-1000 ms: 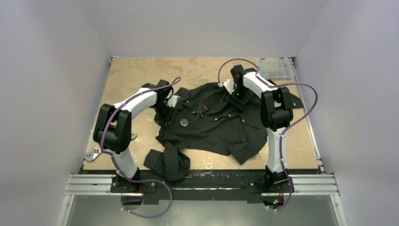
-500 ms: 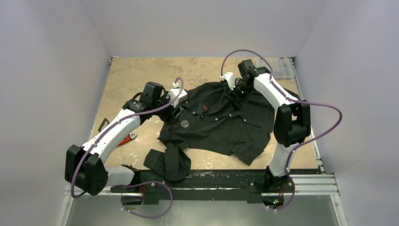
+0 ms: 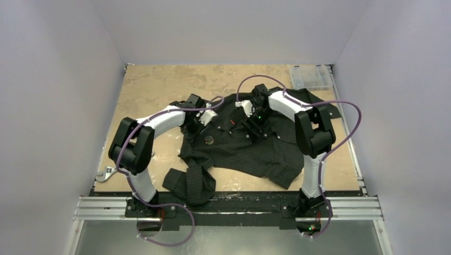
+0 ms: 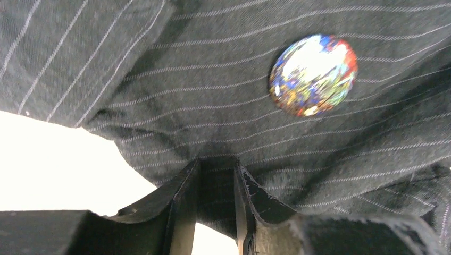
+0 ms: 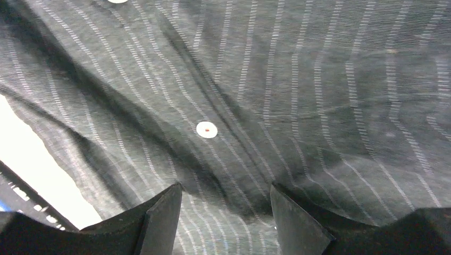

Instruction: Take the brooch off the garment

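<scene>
Spread over the middle of the bench (image 3: 159, 85): the garment (image 3: 255, 149), black with pale pinstripes, collar toward the left. Wide bare surface beyond the garment and along the left. On the right, cloth reaching close to the bench edge. At the near edge, one bunched sleeve (image 3: 189, 183) lying right up against the rail.

Pinned on the left chest panel, well in from every bench edge: the brooch (image 4: 312, 74), round and glossy, flecked with many colours in the left wrist view.

Part open over the cloth and holding nothing: the left end effector (image 4: 215, 196), with only fabric showing in the narrow gap. Positioned near the garment's left border, bright bench showing just past it. Short of the brooch, which sits just beyond the fingertips and off to their right, not touching them.

Spread wide and holding nothing: the right end effector (image 5: 226, 212), above the button placket. Ahead of its gap, one small pale button (image 5: 206, 129). Contact with the cloth: cannot tell.

In the far right corner, well apart from both arms: a clear plastic box (image 3: 311, 77).
</scene>
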{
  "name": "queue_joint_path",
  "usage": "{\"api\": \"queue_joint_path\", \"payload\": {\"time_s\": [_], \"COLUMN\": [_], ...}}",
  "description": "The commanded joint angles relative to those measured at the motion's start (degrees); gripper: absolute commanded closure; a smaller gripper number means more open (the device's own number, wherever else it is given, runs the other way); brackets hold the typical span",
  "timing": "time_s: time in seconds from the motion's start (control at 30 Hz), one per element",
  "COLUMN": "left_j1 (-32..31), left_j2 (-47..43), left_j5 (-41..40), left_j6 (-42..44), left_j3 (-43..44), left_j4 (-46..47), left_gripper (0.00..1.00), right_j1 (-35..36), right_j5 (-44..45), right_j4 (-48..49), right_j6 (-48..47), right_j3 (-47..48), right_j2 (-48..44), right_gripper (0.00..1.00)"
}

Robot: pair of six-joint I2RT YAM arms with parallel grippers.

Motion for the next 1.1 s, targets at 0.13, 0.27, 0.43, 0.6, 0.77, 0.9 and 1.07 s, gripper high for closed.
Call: {"api": "queue_joint_path", "payload": {"time_s": [0.13, 0.27, 0.43, 0.6, 0.77, 0.9, 1.07], "left_j1": [1.24, 1.15, 0.97, -0.55, -9.29, -13.17, -16.95], "left_j2": [-8.32, -21.47, -30.27, -22.91, -19.29, -16.08, -15.05], "left_j5": [3.08, 9.45, 14.0, 20.46, 9.89, 4.37, 3.13], "left_j6": [-2.14, 1.88, 10.85, 20.46, 29.75, 31.02, 34.5], "left_j3": [-7.46, -13.14, -14.74, -10.14, -14.69, -16.03, -19.64], "left_j4": [-7.77, 1.07, 17.67, 18.27, 21.98, 22.06, 20.35], "left_gripper": [0.72, 0.61, 0.52, 0.57, 0.62, 0.63, 0.58], "right_j1": [-0.81, -0.89, -0.84, -0.59, 0.03, 0.33, 0.31], "right_j5": [2.65, -0.69, -5.2, -12.65, -18.55, -16.62, -15.08], "right_j4": [1.15, 0.15, -2.22, -0.95, -1.42, -0.45, 0.13], "right_j6": [-3.08, -8.05, -10.78, -3.26, 1.16, 0.36, -0.32], "right_j3": [-3.28, -7.18, -5.45, 2.06, 1.9, -1.24, -5.64], "right_j2": [-2.78, -8.61, -12.81, -9.66, -4.0, -2.59, -3.13], "right_gripper": [0.34, 0.35, 0.38, 0.42, 0.45, 0.45, 0.45]}}
